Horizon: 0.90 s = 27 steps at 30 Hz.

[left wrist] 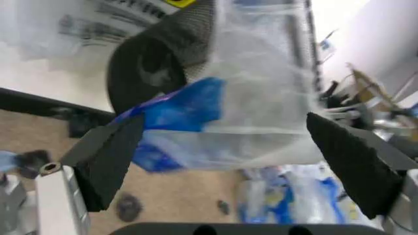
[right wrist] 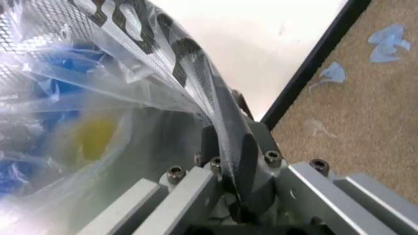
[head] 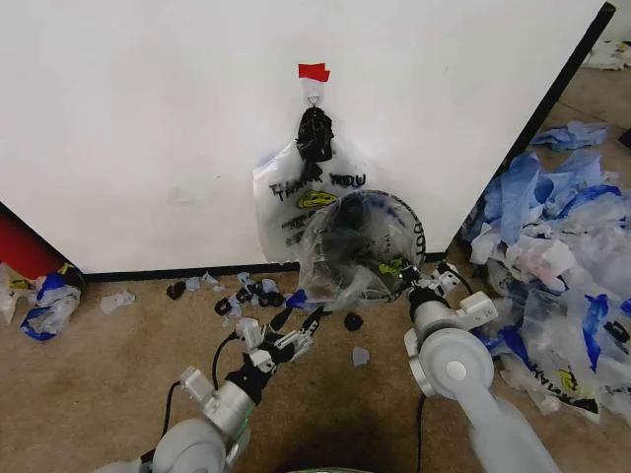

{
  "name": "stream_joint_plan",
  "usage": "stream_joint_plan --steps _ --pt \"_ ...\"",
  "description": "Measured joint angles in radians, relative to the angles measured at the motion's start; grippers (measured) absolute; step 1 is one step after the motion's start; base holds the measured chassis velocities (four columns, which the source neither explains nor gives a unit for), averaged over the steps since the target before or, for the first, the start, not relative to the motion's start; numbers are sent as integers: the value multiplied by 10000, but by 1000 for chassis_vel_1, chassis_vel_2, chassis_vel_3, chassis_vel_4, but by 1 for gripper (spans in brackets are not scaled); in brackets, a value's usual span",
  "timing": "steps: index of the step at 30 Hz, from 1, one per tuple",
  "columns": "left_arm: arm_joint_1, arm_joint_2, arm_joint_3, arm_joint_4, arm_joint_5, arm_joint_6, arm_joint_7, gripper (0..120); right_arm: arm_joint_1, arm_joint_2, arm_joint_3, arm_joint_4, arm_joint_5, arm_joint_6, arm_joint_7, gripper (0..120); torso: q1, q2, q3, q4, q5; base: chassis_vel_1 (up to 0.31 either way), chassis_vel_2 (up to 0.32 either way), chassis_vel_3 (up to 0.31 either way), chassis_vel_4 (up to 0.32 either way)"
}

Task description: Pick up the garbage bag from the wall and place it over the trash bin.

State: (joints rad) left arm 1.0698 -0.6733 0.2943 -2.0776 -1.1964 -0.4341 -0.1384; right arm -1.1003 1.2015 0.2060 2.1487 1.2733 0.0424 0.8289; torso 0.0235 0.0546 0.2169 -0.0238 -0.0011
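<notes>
A see-through plastic garbage bag [head: 296, 202] printed with black "THANK YOU" lettering and a yellow smiley hangs against a flat white wall panel [head: 148, 118] edged by a black strip, beneath a scrap of red tape [head: 314, 71]. A second clear bag [head: 340, 258], streaked with blue film and a yellow patch, drapes a round black wire-mesh trash bin [head: 389, 222]. Blue and clear plastic bags [head: 552, 236] litter the tan carpet [head: 108, 374]. The silver-grey left gripper [left wrist: 225, 161] carries black finger pads.
</notes>
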Motion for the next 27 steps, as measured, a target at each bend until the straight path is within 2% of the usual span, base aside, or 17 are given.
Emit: stream_joint_plan --steps 4,9,22,25,27 --pt "-218 49 50 610 141 -179 26 99 -60 -37 113 37 141 -1 -120 0 0 0 0 2 -1 0 0 0 0" --pt "-314 41 47 897 219 -278 143 100 -84 -64 153 38 195 -6 -180 0 0 0 0 3 0 0 0 0 0" --pt "-1073 -335 819 1119 42 -415 287 100 -21 -160 172 42 408 -182 -136 0 0 0 0 2 -1 0 0 0 0" --pt "-1096 -378 910 1199 16 -452 341 96 -17 -208 221 41 456 -202 -90 0 0 0 0 2 -1 0 0 0 0" --pt "-1115 -377 977 1260 15 -480 414 89 -17 -243 280 42 515 -211 -69 0 0 0 0 2 0 0 0 0 0"
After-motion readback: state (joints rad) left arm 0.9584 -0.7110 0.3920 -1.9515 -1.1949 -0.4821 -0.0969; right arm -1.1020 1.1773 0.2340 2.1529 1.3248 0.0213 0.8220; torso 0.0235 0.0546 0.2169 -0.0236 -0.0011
